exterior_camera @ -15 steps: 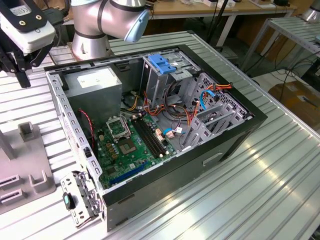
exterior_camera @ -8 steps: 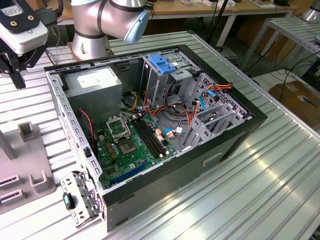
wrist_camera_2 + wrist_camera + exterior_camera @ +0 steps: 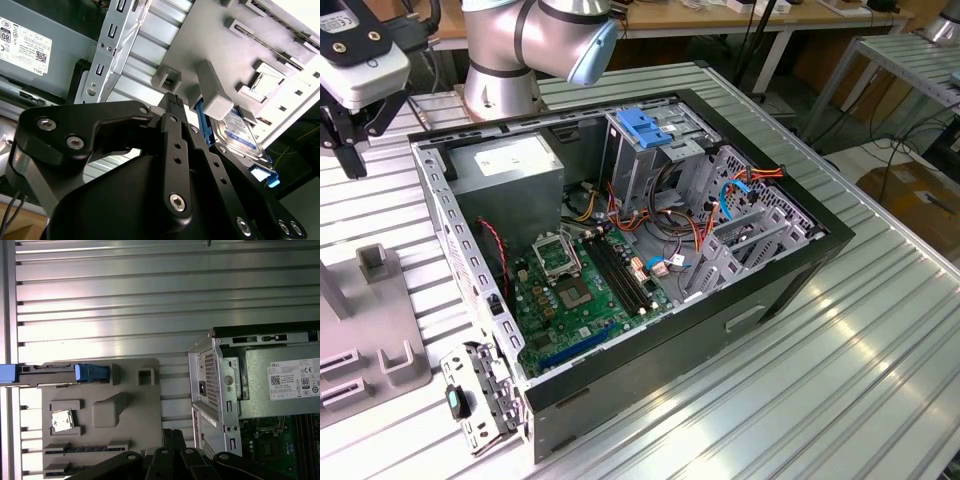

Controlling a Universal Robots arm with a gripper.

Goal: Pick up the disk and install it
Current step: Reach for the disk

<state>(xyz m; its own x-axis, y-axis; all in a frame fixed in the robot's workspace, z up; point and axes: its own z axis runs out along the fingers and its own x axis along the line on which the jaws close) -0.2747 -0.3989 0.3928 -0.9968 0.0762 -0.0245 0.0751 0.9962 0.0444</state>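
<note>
While hovering above the grey fixture point(image 3: 100, 405) | gripper point(image 3: 172, 100) fingers together, empty | disk point(image 3: 240, 132) apart.

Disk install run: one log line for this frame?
stage: approach | disk: standing on edge in grey fixture, ungrasped | gripper: above fixture, beside open computer case

— What carries everything?
— A ribbed metal bench point(image 3: 880, 330), shining under overhead light.
— And behind?
— A wooden table point(image 3: 720, 20), cables point(image 3: 760, 40) hanging from it, and a cardboard box point(image 3: 920, 195) on the floor.
</note>
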